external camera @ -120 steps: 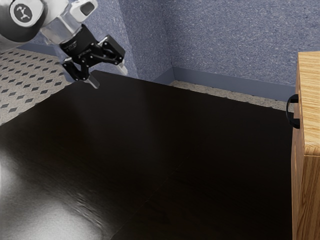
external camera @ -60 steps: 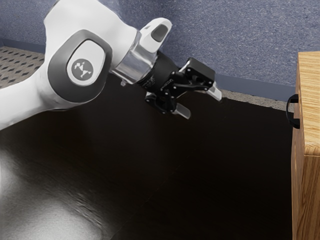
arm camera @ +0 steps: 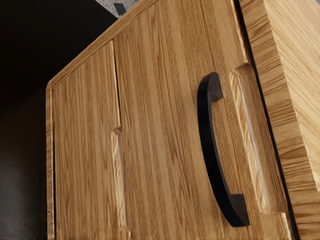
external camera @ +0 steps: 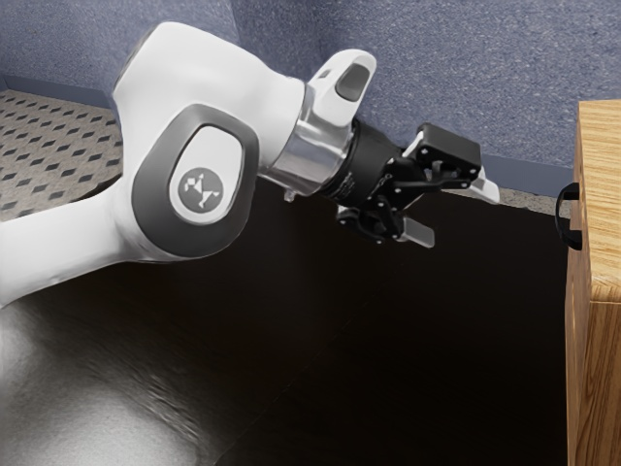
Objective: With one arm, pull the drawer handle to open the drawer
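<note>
Drawer handle [external camera: 565,216], a slim black curved bar, juts from the face of a wooden cabinet [external camera: 594,320] at the exterior view's right edge. The drawer [arm camera: 160,150] looks shut, its front lying level with the rest of the cabinet face. Well apart from the handle, the gripper [external camera: 456,214] hangs in the air above the table [external camera: 340,379], aimed toward the cabinet. Its two black fingers are spread apart with nothing between them. The step in hand appears to be the approach, with the handle not yet reached. The next move likely calls for carrying the hand across the gap, lining the open fingers up on either side of the bar, closing on it, then pulling straight back. From the wrist view, the handle is a smooth matte arch fixed to the front at both ends, leaving room behind it for a finger. It sits beside a long shallow groove cut into the pale oak-like wood, whose grain runs lengthwise in fine stripes. A second panel with a similar groove lies alongside. The table is a dark, glossy, almost black slab with soft reflections. The arm [external camera: 194,184] is bulky, rounded and white with grey joint caps. Behind it are a speckled blue-grey wall [external camera: 466,68] and a floor [external camera: 49,146] tiled in small dark diamonds
</note>
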